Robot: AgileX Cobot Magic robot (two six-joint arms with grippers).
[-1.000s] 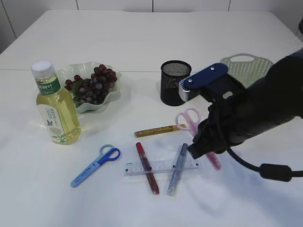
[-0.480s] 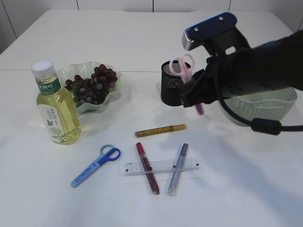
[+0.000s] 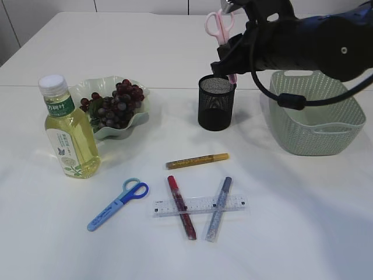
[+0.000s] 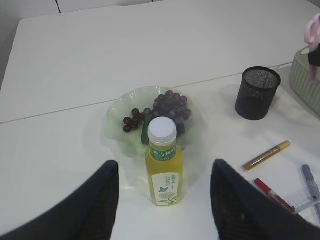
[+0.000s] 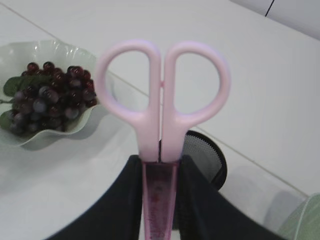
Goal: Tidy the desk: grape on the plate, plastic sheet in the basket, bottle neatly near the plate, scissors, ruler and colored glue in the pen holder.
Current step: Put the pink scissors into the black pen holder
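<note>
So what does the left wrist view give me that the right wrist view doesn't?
Only the left wrist view shows the yellow-liquid bottle with white cap, the gold glue pen, the red glue pen and the open left tool. Both views show the right tool clamped on the pink scissors' blades, handles up. Both show the pink-handled scissors, the black mesh pen holder and the purple grapes on the pale green plate.
</note>
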